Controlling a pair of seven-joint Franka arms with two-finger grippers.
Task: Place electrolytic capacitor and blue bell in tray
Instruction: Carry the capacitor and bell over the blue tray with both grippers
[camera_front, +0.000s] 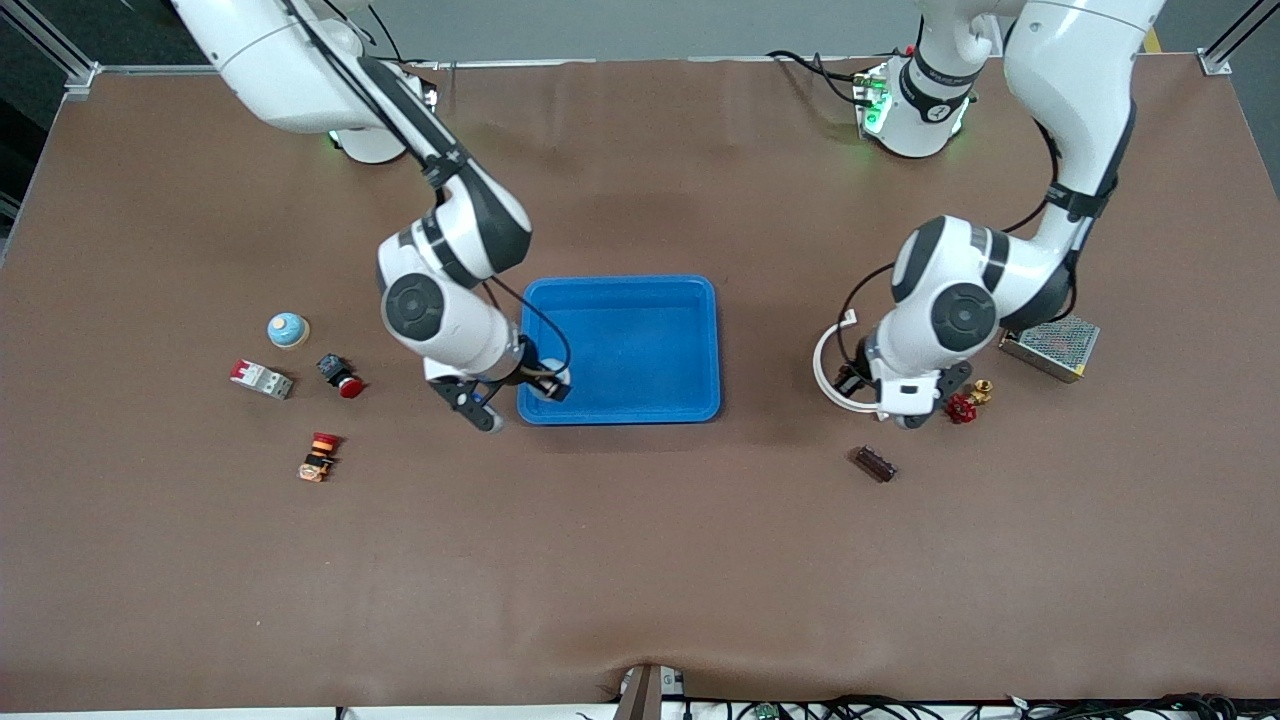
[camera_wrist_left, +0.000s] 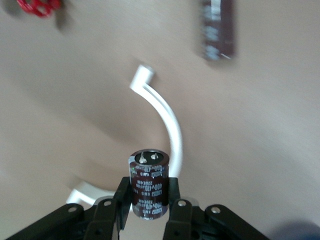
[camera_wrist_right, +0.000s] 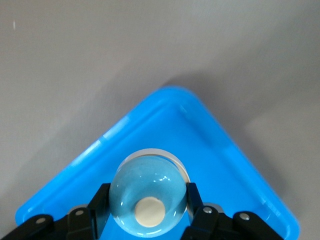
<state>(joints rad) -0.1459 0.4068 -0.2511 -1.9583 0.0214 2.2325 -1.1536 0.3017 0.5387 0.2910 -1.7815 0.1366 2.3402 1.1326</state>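
Tray (camera_front: 640, 290): empty. Right gripper (camera_wrist_right: 148, 212) clamps bell (camera_wrist_right: 146, 191) over tray corner. Left gripper (camera_wrist_left: 148, 202) clamps capacitor (camera_wrist_left: 148, 184) above table, well apart from tray. Both placements pending.

Tray (camera_front: 640, 345) floor mostly free; right end effector (camera_front: 548, 385) w/ bell (camera_wrist_right: 146, 199) fills one corner.

Front view: I look down from high across the table (camera_front: 640, 560), facing both bases.
Right wrist view: close over the tray (camera_wrist_right: 235, 165) corner, which the front view shares (camera_front: 640, 415).
Left wrist view: close above the table (camera_wrist_left: 75, 110).
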